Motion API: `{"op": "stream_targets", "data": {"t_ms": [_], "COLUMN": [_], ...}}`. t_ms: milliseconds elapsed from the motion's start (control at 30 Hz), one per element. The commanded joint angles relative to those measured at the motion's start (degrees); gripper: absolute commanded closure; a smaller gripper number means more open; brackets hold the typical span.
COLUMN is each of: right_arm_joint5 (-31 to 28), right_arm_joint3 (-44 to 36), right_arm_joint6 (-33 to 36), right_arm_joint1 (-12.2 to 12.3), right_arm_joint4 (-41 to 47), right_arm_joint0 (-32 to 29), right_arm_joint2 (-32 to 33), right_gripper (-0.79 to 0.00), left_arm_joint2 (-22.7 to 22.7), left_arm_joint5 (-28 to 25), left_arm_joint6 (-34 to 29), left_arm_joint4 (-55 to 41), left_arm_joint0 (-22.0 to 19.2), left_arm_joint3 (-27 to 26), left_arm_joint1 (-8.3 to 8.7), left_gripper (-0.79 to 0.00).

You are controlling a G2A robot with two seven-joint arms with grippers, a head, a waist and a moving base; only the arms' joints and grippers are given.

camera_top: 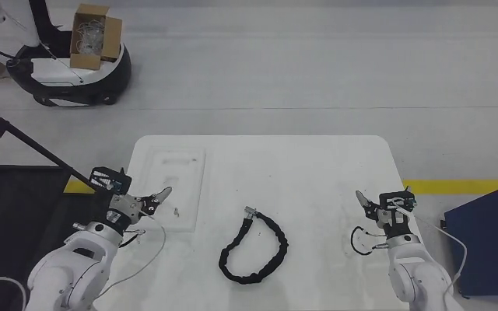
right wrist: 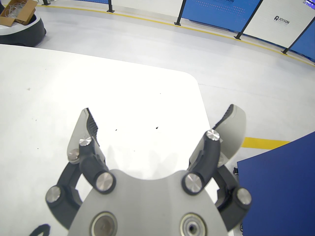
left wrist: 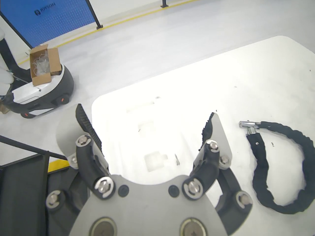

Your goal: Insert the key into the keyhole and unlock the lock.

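The black chain lock (camera_top: pixel 283 237) lies looped near the front middle of the table (camera_top: pixel 327 171), silver head at its far end, flanked well apart by the left pincer (left wrist: pixel 146 110) and right pincer (right wrist: pixel 158 109), both wide open, holding nothing.

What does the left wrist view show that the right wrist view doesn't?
Left wrist view: the black chain lock lying on the table, a small metal piece that may be the key, and the open left pincer. Right wrist view: the open right pincer and a dark blue cabinet beside the table. Both: the white table and the cardboard box.
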Motion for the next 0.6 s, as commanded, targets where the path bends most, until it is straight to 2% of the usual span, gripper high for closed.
{"op": "stream_targets", "data": {"t_ms": [0, 100, 567], "right_arm_joint5": [0.00, 0.00, 0.00], "right_arm_joint3": [0.00, 0.00, 0.00], "right_arm_joint6": [0.00, 0.00, 0.00], "right_arm_joint1": [0.00, 0.00, 0.00], "right_arm_joint4": [0.00, 0.00, 0.00], "right_arm_joint0": [0.00, 0.00, 0.00], "right_arm_joint2": [0.00, 0.00, 0.00], "right_gripper": [-0.785, -0.785, -0.785], "left_arm_joint2": [-0.56, -1.17, -1.17], "left_arm_joint5": [-2.22, -5.19, -5.19], "left_arm_joint6": [-6.07, -14.50, -14.50], "left_arm_joint4": [-6.16, -16.10, -16.10], "left_arm_joint0": [-0.55, -1.51, -1.51], "left_arm_joint3": [-0.42, 0.15, 0.15], "left_arm_joint1": [0.17, 0.50, 0.50], "left_gripper": [-0.785, -0.785, -0.785]}}
